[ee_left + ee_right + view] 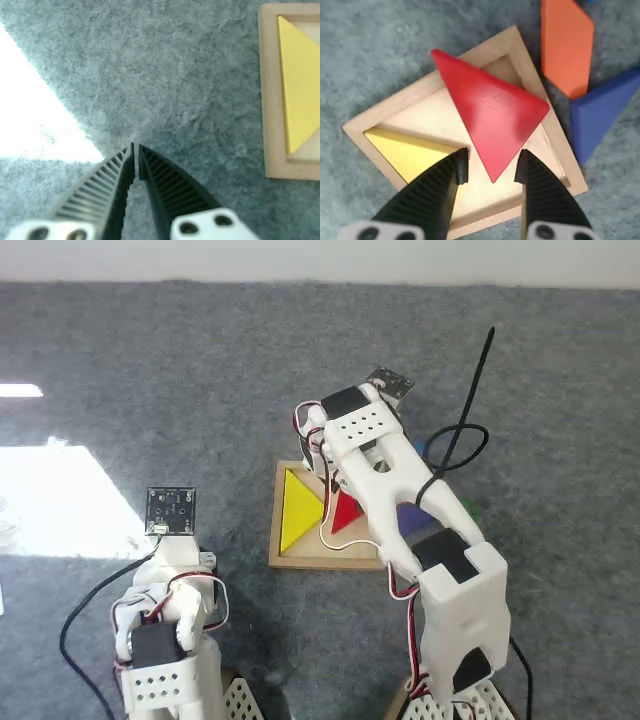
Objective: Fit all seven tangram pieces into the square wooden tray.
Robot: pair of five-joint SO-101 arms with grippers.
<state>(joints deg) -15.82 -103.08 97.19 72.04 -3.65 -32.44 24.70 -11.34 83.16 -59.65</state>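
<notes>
I am hovering my right tool (492,166) over the square wooden tray (395,107). Its jaws are standing well open on either side of one point of the red triangle (492,112), and as far as I can tell they are gripping nothing. The red triangle is lying mostly inside the tray, but its far corner is riding over the rim, so I am judging it not yet seated. The yellow triangle (412,152) is lying flat in the tray beside it, while the orange parallelogram (567,45) and a blue triangle (600,112) are waiting just outside the tray on the grey surface (380,45), touching each other or nearly so. To do this step well, I am thinking I should close gently on the near point and lift only a little. Then I should draw and turn the piece until the overhanging corner is clearing the rim and one edge is running along the yellow piece, lowering it flat before letting go. Pinching hard on such a narrow tip is risking a slip or a twist, and dragging may be shifting the tray. My left tool (136,147) is hanging over bare surface near the tray, jaws closed together and empty. I am finding no brand, label or readable writing on the pieces or the tray.
</notes>
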